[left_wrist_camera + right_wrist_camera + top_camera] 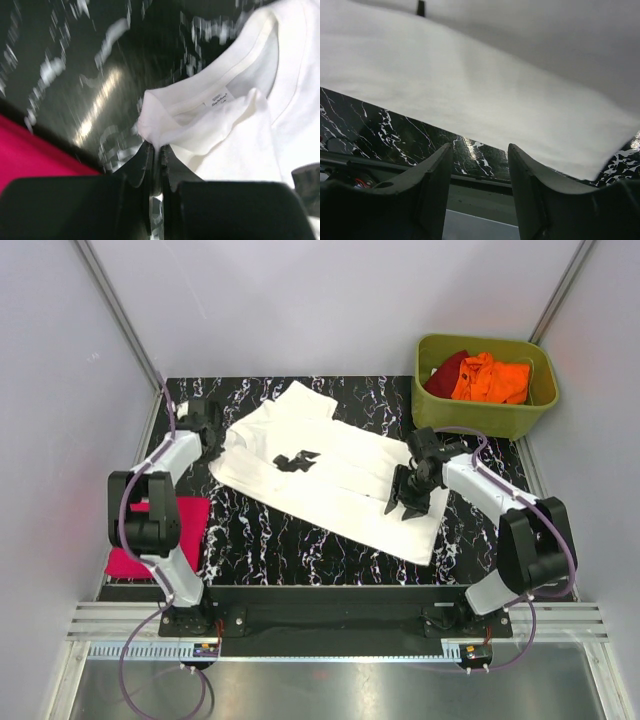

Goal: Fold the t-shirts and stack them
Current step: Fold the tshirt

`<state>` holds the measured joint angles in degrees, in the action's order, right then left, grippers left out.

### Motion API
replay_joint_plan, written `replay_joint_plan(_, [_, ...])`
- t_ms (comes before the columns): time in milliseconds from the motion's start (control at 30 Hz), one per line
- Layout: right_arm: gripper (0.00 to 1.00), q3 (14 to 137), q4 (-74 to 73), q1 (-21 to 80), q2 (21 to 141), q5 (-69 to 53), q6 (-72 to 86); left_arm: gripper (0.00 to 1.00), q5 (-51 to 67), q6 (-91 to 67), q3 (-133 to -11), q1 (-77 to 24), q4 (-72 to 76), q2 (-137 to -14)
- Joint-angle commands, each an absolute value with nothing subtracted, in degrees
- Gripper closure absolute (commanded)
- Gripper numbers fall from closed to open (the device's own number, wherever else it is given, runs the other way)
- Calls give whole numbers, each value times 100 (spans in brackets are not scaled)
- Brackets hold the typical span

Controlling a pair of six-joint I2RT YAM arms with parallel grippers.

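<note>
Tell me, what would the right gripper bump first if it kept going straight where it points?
Probably the white t-shirt: the open right gripper aims at its edge on the black table. A bare strip of table shows just before it, so it might touch that first; depth is unclear.

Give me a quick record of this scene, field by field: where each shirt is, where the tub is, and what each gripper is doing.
white t-shirt: spread on the table, black print facing up
left gripper: shut, pinching the white t-shirt's edge near the collar
right gripper: open, low at the white t-shirt's hem, nothing between the fingers
pink t-shirt: folded, near left of the table, partly behind the left arm
green tub: far right corner
orange t-shirt: crumpled in the tub
dark red t-shirt: in the tub, left of the orange one
</note>
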<state>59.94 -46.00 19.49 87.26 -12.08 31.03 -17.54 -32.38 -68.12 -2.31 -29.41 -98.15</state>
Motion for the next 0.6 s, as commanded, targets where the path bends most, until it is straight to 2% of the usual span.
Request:
replay_joint_plan(0, [45,6503,-4701,1925,9025,-1143,2997,100,-2575,-2488,-7636,200,-2708,-10361])
replay_joint_plan(133, [44,6960,-4860,1925,9386,-1125,2953,93,-2382,-2092,-9214,509,-2759,-11641])
replay_joint_plan(233, [44,7259,-4957,1934,9737,-1099,2848,90,-2172,-2030,-10427,624,-3189,-12555])
replay_joint_plan(300, [45,7452,-5018,1925,9878,-1090,2813,90,-2127,-2030,-10791,642,-3365,-12848])
replay_joint_plan(400, [45,7594,-5054,1934,10037,-977,2804,92,-2022,-2126,-10732,650,-3262,-12911])
replay_joint_plan(567, [48,7498,-4836,1934,10002,-1317,2874,91,-1916,-2137,-9801,633,-2884,-12437])
